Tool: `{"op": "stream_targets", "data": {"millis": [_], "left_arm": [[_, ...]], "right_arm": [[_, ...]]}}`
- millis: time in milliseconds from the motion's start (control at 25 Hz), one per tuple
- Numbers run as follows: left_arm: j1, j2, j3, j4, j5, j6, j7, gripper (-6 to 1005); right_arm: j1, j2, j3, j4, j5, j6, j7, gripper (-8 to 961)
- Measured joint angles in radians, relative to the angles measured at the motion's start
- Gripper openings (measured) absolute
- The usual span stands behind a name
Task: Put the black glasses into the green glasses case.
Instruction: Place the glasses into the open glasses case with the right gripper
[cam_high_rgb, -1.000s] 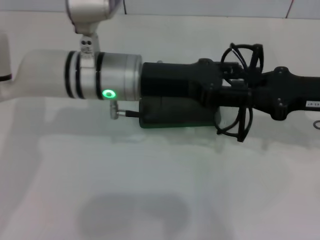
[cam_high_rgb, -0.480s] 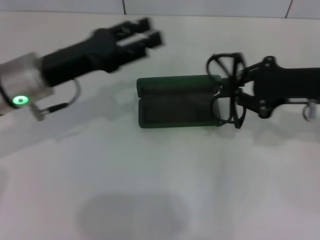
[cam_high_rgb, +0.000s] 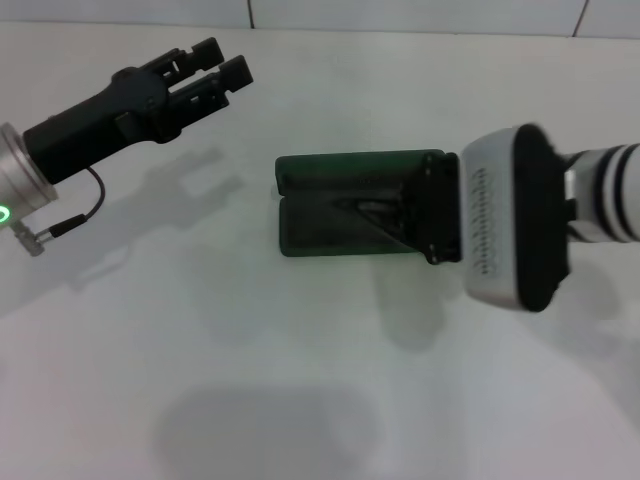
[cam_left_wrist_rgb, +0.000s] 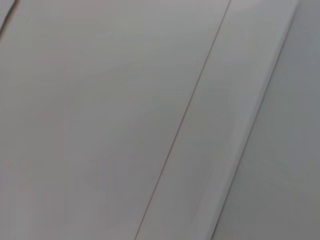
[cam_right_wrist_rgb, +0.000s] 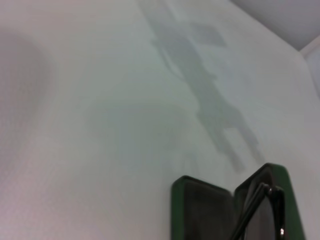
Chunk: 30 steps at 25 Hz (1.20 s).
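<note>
The green glasses case (cam_high_rgb: 330, 170) lies open at the middle of the table, lid toward the back. My right gripper (cam_high_rgb: 397, 212) reaches in from the right over the case's right end, shut on the black glasses (cam_high_rgb: 362, 206), which sit low over the dark lining. The right wrist view shows the open case (cam_right_wrist_rgb: 200, 212) and part of the glasses' thin black frame (cam_right_wrist_rgb: 263, 197) over its far half. My left gripper (cam_high_rgb: 218, 62) is open and empty, above the table at the back left, well apart from the case.
The white table (cam_high_rgb: 300, 380) stretches around the case to the front and left. The back wall's edge (cam_high_rgb: 400, 30) runs along the far side. The left wrist view shows only a pale panelled surface (cam_left_wrist_rgb: 150, 120).
My left arm has swung away from over the case to the back left. My right arm has moved left and brought the glasses from beside the case's right end to over its inside.
</note>
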<state>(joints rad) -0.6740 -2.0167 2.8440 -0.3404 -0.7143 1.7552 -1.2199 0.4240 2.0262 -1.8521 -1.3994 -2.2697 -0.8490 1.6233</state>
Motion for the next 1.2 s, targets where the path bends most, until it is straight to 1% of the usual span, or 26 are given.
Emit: {"op": "stream_targets", "data": {"millis": [160, 440, 800, 1000, 1200], "left_arm": [[-0.009, -0.003, 0.000, 0.000, 0.007, -0.011, -0.009, 695], [-0.015, -0.003, 0.000, -0.001, 0.016, -0.015, -0.030, 695], [-0.024, -0.007, 0.000, -0.002, 0.020, -0.033, -0.031, 695], [-0.030, -0.010, 0.000, -0.001, 0.020, -0.040, -0.022, 695], [-0.032, -0.011, 0.001, 0.001, 0.022, -0.051, -0.020, 695]], "right_arm": [[-0.006, 0.001, -0.071, 0.000, -0.057, 0.104, 0.012, 149], [-0.007, 0.002, -0.127, 0.010, -0.106, 0.192, 0.015, 155], [-0.003, 0.002, -0.187, 0.058, -0.144, 0.319, 0.015, 162], [0.002, 0.002, -0.204, 0.076, -0.146, 0.339, 0.012, 166], [-0.004, 0.002, -0.211, 0.088, -0.147, 0.394, 0.012, 170]]}}
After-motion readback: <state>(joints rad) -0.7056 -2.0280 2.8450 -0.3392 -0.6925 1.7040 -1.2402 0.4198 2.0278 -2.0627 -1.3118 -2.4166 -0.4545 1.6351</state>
